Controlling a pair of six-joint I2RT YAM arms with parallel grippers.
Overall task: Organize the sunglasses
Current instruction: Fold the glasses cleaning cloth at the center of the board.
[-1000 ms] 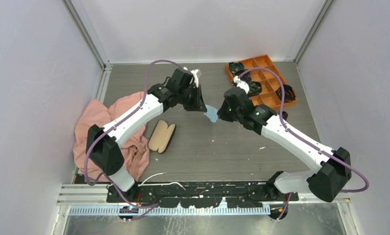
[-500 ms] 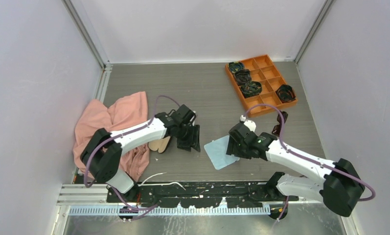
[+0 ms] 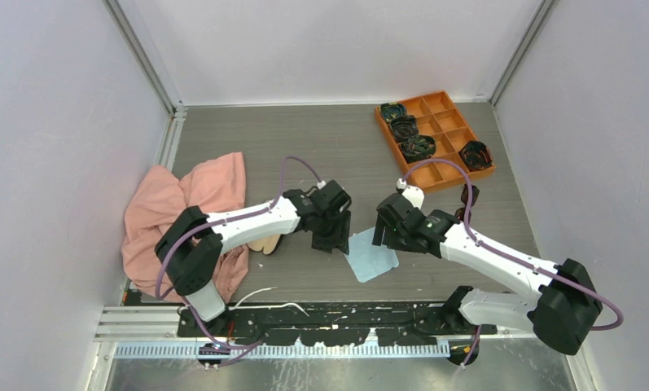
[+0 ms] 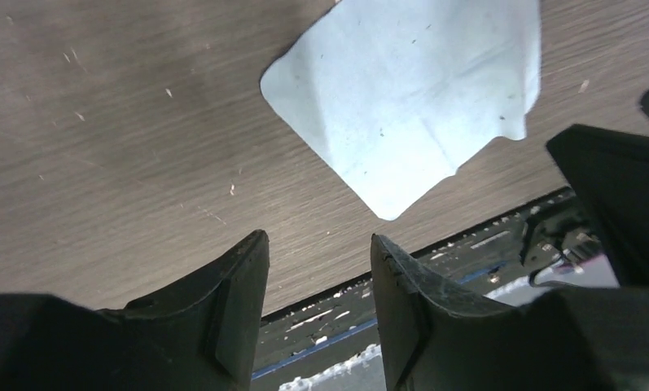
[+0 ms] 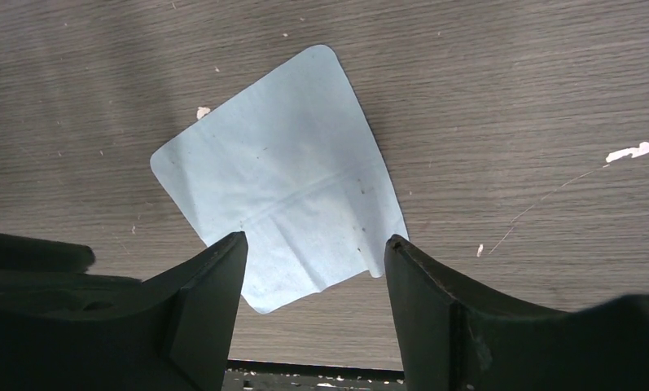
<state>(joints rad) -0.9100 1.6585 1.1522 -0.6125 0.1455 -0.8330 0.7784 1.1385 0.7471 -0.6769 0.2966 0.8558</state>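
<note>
A pale blue cloth (image 3: pixel 373 257) lies flat on the table near the front edge, also shown in the left wrist view (image 4: pixel 410 98) and the right wrist view (image 5: pixel 284 191). My left gripper (image 3: pixel 331 235) hangs open and empty at the cloth's left corner (image 4: pixel 317 273). My right gripper (image 3: pixel 386 230) is open and empty just above the cloth's far right side (image 5: pixel 314 273). The sunglasses (image 3: pixel 470 195), small and dark reddish, lie just below the orange tray, partly behind the right arm's cable. The black case (image 3: pixel 265 243) with tan lining is mostly hidden under the left arm.
A crumpled pink cloth (image 3: pixel 186 199) covers the table's left side. The orange compartment tray (image 3: pixel 447 134) at the back right holds several dark coiled bundles (image 3: pixel 405 128). The table's front edge and mounting rail (image 4: pixel 467 244) run just beyond the blue cloth.
Both grippers were shut on the blue cloth, holding it up mid-table. They have let go, and it now lies flat near the front edge. Both arms have drawn back toward it.
</note>
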